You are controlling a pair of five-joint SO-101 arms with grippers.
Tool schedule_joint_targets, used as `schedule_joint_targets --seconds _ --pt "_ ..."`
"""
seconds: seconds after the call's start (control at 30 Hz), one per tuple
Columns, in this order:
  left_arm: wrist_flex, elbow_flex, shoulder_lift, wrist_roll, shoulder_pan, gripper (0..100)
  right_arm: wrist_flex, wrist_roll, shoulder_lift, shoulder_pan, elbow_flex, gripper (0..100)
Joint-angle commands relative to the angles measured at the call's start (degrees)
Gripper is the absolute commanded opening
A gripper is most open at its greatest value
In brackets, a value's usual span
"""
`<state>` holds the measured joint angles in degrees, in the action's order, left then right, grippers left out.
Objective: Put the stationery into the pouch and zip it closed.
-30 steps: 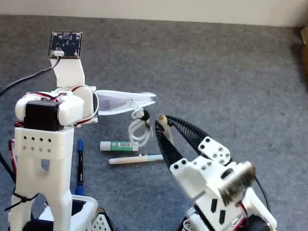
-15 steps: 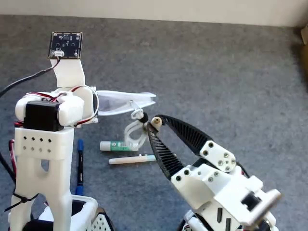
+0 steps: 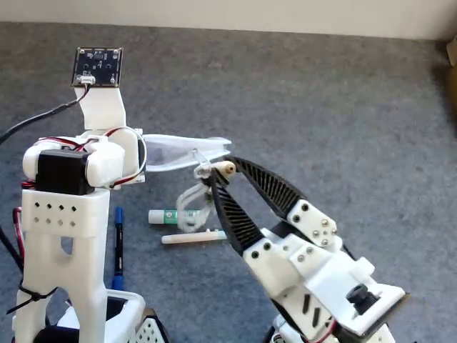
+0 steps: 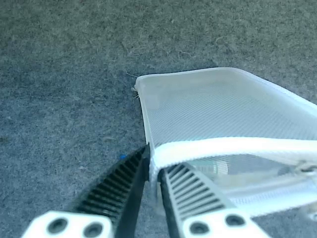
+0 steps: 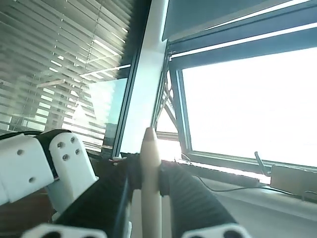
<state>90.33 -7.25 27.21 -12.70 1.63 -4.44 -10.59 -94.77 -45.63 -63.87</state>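
My right gripper [image 3: 223, 171] is clenched on a pen [image 3: 226, 168]. The right wrist view confirms the grasp: both fingers are closed against the barrel of the pen [image 5: 150, 191].

Change over the last second:
- The right gripper has moved away from my base and toward the pouch [image 3: 182, 151], and it has risen slightly.
- The wrist has rolled, so its camera now faces up into the room instead of down at the carpet [image 3: 343, 107].
- The white cord loop [image 3: 193, 206] below the pen has been dragged sideways and has changed shape.

My reading is that the carry phase is finished and insertion is the step in hand.

Positions, from the gripper outward:
- A glue stick and a loose pen [image 3: 191, 238] lie on the carpet, below and just short of the fingertips. A blue pen [image 3: 118, 243] lies farther to the side. All three are outside the pouch.
- The pen tip sits just beside the open end of the pouch. I cannot tell whether it touches the lip.
- At the opposite end, my left gripper [image 4: 152, 166] pinches the rim of the pouch [image 4: 223, 106], which holds the mouth up off the carpet.

The zip has not yet been closed.
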Motion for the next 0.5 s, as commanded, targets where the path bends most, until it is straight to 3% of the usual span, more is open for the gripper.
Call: schedule_joint_targets --seconds 0.0,0.47 --pt "-0.88 -0.75 -0.22 -0.35 1.19 1 5.23 0.53 4.88 -2.07 0.66 0.4" --pt "-0.88 -0.75 -0.22 -0.26 1.1 1 19.91 0.09 24.04 -3.47 0.66 0.4"
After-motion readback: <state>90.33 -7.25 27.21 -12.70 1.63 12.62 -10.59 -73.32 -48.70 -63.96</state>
